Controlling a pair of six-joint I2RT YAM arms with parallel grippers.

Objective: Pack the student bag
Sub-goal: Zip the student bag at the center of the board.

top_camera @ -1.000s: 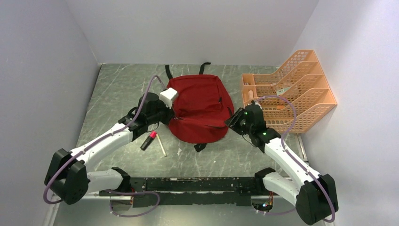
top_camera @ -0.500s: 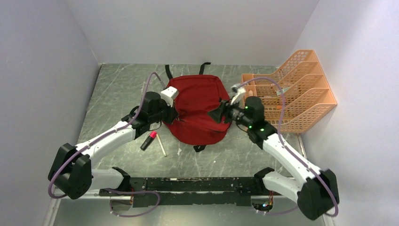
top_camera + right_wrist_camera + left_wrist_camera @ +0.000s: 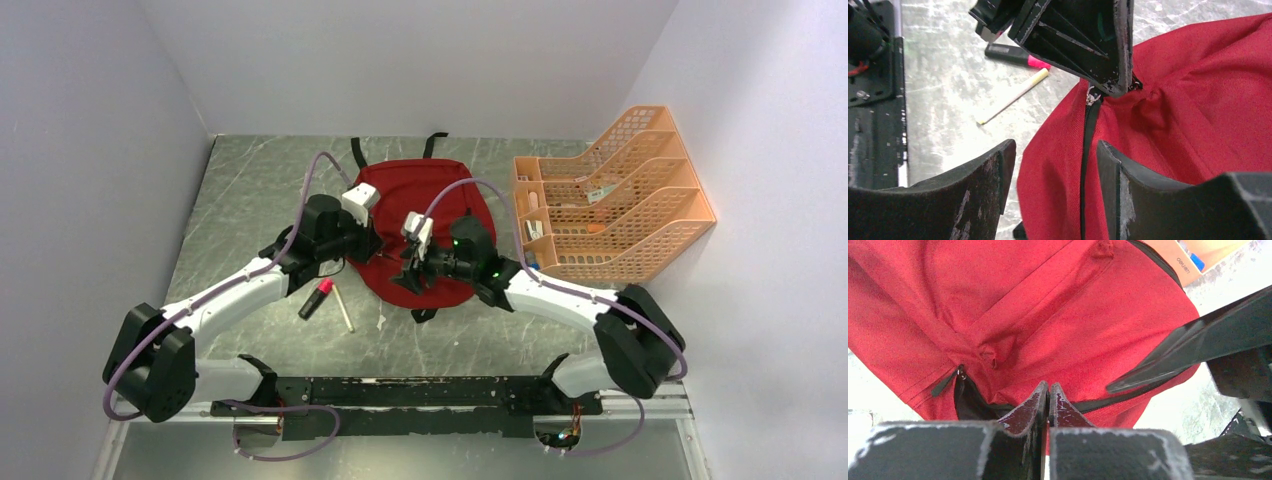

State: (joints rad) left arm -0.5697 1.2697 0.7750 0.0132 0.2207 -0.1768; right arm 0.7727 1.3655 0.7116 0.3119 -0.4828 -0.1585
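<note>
Two grippers at dark red soft fabric backpack (image 3: 400,180), mid-table. Left gripper (image 3: 1048,390) pinches its cloth beside black zipper (image 3: 1087,150). Right gripper (image 3: 1055,165) wide, straddling zipper. We risk right gripper closing on loose fabric and left pinch slipping.

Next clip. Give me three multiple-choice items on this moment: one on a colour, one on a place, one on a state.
1. The organizer is: A green; B orange; C blue.
2. The marker lies: A in the organizer; B on top of the bag; C on the table beside the bag.
3. The right gripper is: A open; B shut on the marker; C shut on the bag.
Key: 1 B, its mesh is orange. 2 C, it rests on bare tabletop just off the bag's edge. 3 A, its jaws stand apart over the bag's zipper.
</note>
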